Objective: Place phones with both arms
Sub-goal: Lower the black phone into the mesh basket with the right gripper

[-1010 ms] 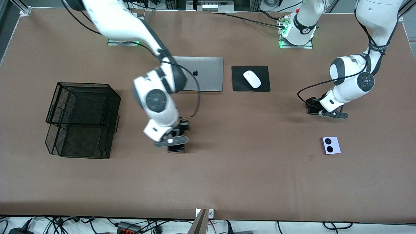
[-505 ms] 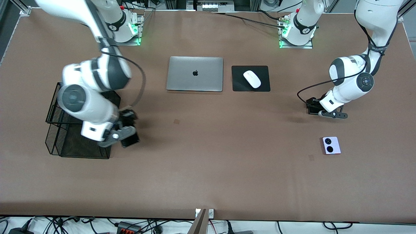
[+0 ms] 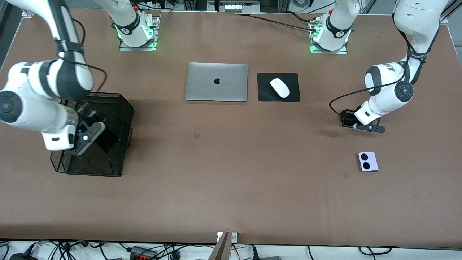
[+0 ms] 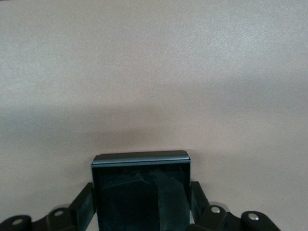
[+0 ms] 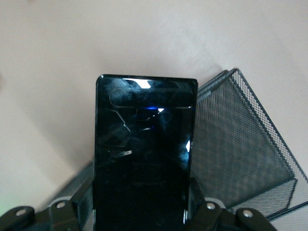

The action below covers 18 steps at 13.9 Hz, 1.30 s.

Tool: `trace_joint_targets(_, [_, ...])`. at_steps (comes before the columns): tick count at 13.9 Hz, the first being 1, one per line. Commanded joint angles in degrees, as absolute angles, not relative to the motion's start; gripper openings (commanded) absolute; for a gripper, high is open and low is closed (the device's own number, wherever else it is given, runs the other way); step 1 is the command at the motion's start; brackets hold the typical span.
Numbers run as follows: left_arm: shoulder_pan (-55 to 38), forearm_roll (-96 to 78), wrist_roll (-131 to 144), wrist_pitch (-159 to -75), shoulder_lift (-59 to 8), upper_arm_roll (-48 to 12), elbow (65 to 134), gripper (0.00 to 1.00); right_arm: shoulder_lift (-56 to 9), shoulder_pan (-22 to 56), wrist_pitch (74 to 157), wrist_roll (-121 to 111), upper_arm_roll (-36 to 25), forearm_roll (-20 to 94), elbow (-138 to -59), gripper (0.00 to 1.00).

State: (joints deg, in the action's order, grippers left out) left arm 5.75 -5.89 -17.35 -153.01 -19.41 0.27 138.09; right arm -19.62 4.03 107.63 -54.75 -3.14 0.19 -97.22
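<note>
My right gripper point(image 3: 94, 134) is shut on the long slim black phone point(image 3: 107, 141) and holds it tilted over the black mesh tray point(image 3: 108, 99). In the right wrist view the phone point(image 5: 144, 144) stands between the fingers point(image 5: 81, 199), with the tray point(image 5: 240, 149) beside it. My left gripper point(image 3: 352, 123) is closing on the small squarish black phone point(image 3: 345, 119), low over the table toward the left arm's end. In the left wrist view that phone point(image 4: 140, 192) fills the jaws. The lavender-white phone point(image 3: 367, 161) lies on the table, nearer the front camera than the left gripper.
A closed silver laptop point(image 3: 216, 82) and a white mouse point(image 3: 280, 87) on a black pad point(image 3: 265, 93) lie near the arms' bases. The two-tier mesh tray stands toward the right arm's end of the brown table point(image 3: 231, 187).
My right arm has swung from the middle of the table to over the mesh tray, carrying the long black phone. My left arm has barely moved.
</note>
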Motion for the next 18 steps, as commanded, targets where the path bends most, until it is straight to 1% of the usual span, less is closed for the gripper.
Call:
trace_joint_targets(1, [5.98, -5.89, -18.98, -154.07, -18.98, 0.44, 138.78, 0.67, -17.14, 0.71, 105.91, -66.4, -2.11, 0.0, -99.05, 0.33])
trace_joint_targets(3, [5.89, -5.89, -18.55, -153.9, -18.81, 0.35, 138.78, 0.66, -15.74, -0.17, 105.64, -74.41, -2.11, -0.17, -100.8, 0.33])
trace_joint_targets(5, [5.71, -6.06, -16.62, -152.15, -18.2, 0.26, 138.34, 0.64, -13.98, -0.88, 105.91, -80.57, -2.2, -0.44, -103.17, 0.33])
trace_joint_targets(6, [5.45, -6.06, -14.09, -149.44, -17.32, -0.26, 137.21, 0.63, -13.28, -0.97, 106.17, -82.6, -2.2, -0.53, -104.14, 0.33])
trace_joint_targets(8, [4.66, -6.15, -8.47, -141.28, -16.09, -1.57, 133.96, 0.62, -12.22, -1.14, 106.44, -85.77, -2.29, -1.4, -105.55, 0.33])
trace_joint_targets(10, [3.78, -6.15, 0.3, -133.02, -15.21, -5.17, 128.79, 0.62, -12.22, -2.11, 108.01, -87.44, -2.29, -1.93, -106.78, 0.33])
trace_joint_targets(11, [2.91, -6.15, 4.7, -128.54, -15.21, -6.58, 125.11, 0.62, -12.22, -2.72, 109.5, -88.06, -2.29, -1.93, -108.27, 0.33])
trace_joint_targets(13, [0.28, -6.15, 11.39, -121.49, -16.08, -7.82, 117.98, 0.62, -11.87, -3.16, 111.96, -88.94, -2.29, -1.85, -110.82, 0.33])
trace_joint_targets(16, [-6.92, -6.33, 24.83, -115.94, -19.5, -8.0, 107.87, 0.61, -9.07, -3.08, 113.89, -90.08, -2.29, -1.93, -115.2, 0.33])
trace_joint_targets(18, [-9.92, -8.51, 29.69, -114.71, -20.91, -8.17, 103.73, 0.61, -7.91, -3.34, 117.06, -91.22, -2.37, -1.93, -118.03, 0.33])
